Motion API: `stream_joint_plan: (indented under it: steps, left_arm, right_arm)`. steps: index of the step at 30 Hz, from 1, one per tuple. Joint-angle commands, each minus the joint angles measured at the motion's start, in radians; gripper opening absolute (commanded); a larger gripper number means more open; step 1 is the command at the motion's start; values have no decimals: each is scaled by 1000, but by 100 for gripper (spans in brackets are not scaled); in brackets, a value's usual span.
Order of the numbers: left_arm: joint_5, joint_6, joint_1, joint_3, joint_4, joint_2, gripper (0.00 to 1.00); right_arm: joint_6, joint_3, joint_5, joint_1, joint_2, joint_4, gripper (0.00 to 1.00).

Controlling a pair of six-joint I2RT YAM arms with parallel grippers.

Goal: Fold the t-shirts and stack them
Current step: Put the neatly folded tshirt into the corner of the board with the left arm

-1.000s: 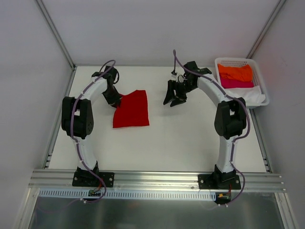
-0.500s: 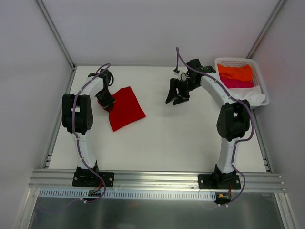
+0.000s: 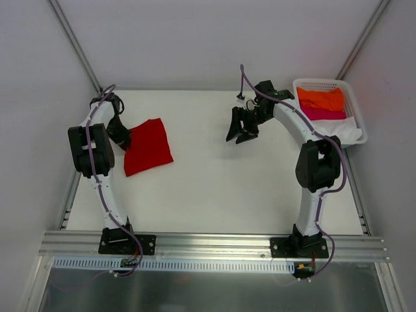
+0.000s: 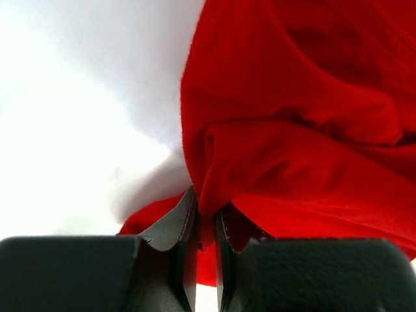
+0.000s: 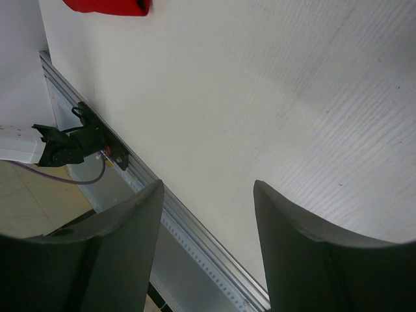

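Note:
A folded deep red t-shirt lies at the far left of the table, turned at an angle. My left gripper is shut on its left edge; in the left wrist view a pinch of red t-shirt sits between the two dark fingers. My right gripper hangs open above the middle back of the table, nothing between its fingers. A corner of the red t-shirt shows at the top of the right wrist view. Orange, pink and white t-shirts lie in the basket.
A white lattice basket stands at the back right corner. Metal posts and grey walls close in the table on the left, the right and the back. An aluminium rail runs along the near edge, also seen as the rail in the right wrist view.
My left gripper has dragged the red t-shirt leftward toward the left wall, turning it as it went. The right arm lifted slightly, then held still.

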Motion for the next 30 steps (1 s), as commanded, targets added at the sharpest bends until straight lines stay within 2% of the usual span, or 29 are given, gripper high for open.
stream_joint_plan:
  steps: [1, 6, 9, 12, 14, 19, 30]
  left_arm:
    - [-12, 39, 34, 102, -56, 53, 0]
    - [3, 68, 62, 238, -78, 160, 0]
    - [-18, 71, 76, 367, -113, 224, 0]
    - [-30, 59, 99, 560, -176, 293, 0]
    - [-56, 49, 111, 608, -197, 312, 0]
    - [-142, 25, 152, 636, -196, 294, 0]
    - [-192, 36, 221, 671, -196, 301, 1]
  right_arm:
    - [-18, -6, 3, -2, -27, -27, 61]
    - [-20, -18, 5, -4, -27, -32, 61]
    - [-20, -17, 3, -2, -24, -42, 61]
    - [-23, -18, 6, -2, -24, -53, 61]
    - [-26, -20, 11, -2, -27, -61, 61]
    - [-32, -27, 24, -2, -24, -74, 61]
    - [-20, -32, 28, -2, -7, -73, 61]
